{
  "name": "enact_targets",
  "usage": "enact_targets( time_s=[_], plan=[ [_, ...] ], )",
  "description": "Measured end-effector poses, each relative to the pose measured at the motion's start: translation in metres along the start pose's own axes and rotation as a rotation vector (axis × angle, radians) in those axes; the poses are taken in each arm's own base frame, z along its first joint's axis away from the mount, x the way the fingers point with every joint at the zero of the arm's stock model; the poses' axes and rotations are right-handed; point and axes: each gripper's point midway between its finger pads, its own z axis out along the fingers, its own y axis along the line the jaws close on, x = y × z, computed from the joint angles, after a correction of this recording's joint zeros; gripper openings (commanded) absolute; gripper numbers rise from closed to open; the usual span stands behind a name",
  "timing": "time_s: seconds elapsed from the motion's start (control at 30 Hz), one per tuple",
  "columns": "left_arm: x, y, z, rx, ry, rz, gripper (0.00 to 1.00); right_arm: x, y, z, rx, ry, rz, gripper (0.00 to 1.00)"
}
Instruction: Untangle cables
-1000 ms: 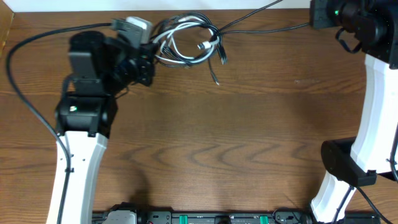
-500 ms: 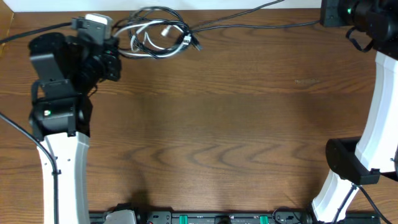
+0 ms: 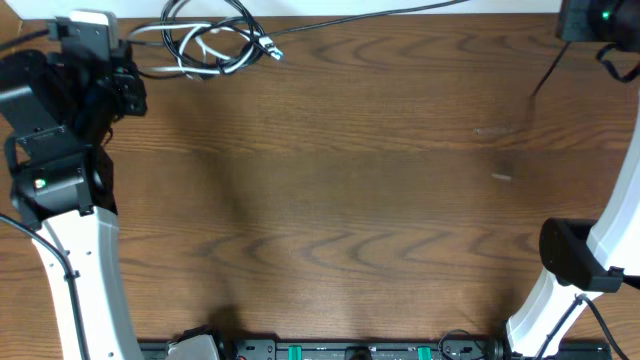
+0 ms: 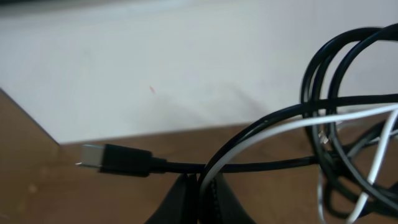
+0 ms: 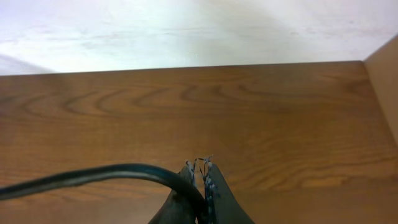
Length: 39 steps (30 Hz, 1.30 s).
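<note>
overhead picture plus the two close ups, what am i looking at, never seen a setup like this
This is a robot with two white arms, a left arm and a right arm, at a wooden table. Each arm ends in a two-finger gripper. The wide picture comes from a camera fixed above the table. The two close-ups come from small cameras on the wrists, each looking along its own fingers. Near the table's far edge, on the robot's left, is a tangle of cables: black ones and a white cable. The left gripper is shut on strands of that tangle, with a plug end beside it. The right gripper is shut on one black cable.
</note>
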Motion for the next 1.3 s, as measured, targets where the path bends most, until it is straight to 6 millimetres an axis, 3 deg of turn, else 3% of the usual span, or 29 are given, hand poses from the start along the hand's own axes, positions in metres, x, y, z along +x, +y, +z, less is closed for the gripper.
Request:
enact_targets(
  time_s=[0.17, 0.37, 0.43, 0.47, 0.53, 0.63, 0.77, 0.87, 0.93, 1.07, 1.17, 1.3],
  plan=[
    [-0.043, 0.024, -0.020, -0.084, -0.089, 0.024, 0.08, 0.001, -0.010, 0.000, -0.012, 0.004, 0.025, 0.01],
    [-0.058, 0.034, -0.026, -0.076, -0.081, 0.009, 0.08, 0.001, -0.009, 0.000, -0.062, 0.006, 0.039, 0.03],
    [-0.056, 0.033, -0.022, -0.057, -0.076, -0.005, 0.08, 0.001, -0.011, -0.001, -0.059, 0.005, 0.044, 0.45],
    [-0.055, 0.034, -0.021, -0.060, -0.071, -0.014, 0.08, 0.000, -0.016, 0.000, -0.038, 0.004, 0.048, 0.59],
    [-0.049, 0.049, -0.019, -0.103, -0.052, -0.038, 0.08, 0.000, -0.039, -0.001, 0.030, -0.002, 0.079, 0.78],
    [-0.042, 0.057, -0.017, -0.098, -0.039, -0.079, 0.08, -0.001, -0.049, -0.002, 0.041, -0.007, 0.096, 0.80],
    [-0.051, 0.020, -0.011, 0.048, -0.062, -0.097, 0.09, -0.002, -0.021, -0.001, -0.063, -0.005, 0.062, 0.76],
    [-0.061, -0.023, -0.007, 0.168, -0.072, -0.082, 0.08, -0.001, 0.004, -0.002, -0.134, -0.001, 0.014, 0.76],
    [-0.065, -0.058, -0.005, 0.262, -0.068, -0.064, 0.08, 0.002, 0.032, -0.004, -0.201, 0.007, -0.048, 0.77],
    [-0.066, -0.126, -0.008, 0.435, -0.051, -0.028, 0.08, 0.016, 0.088, -0.012, -0.316, 0.033, -0.190, 0.78],
    [-0.059, -0.156, -0.013, 0.513, -0.011, -0.021, 0.08, 0.029, 0.119, -0.019, -0.385, 0.059, -0.275, 0.78],
    [-0.048, -0.194, -0.023, 0.605, 0.047, -0.006, 0.08, 0.042, 0.144, -0.026, -0.446, 0.082, -0.350, 0.77]
  ],
)
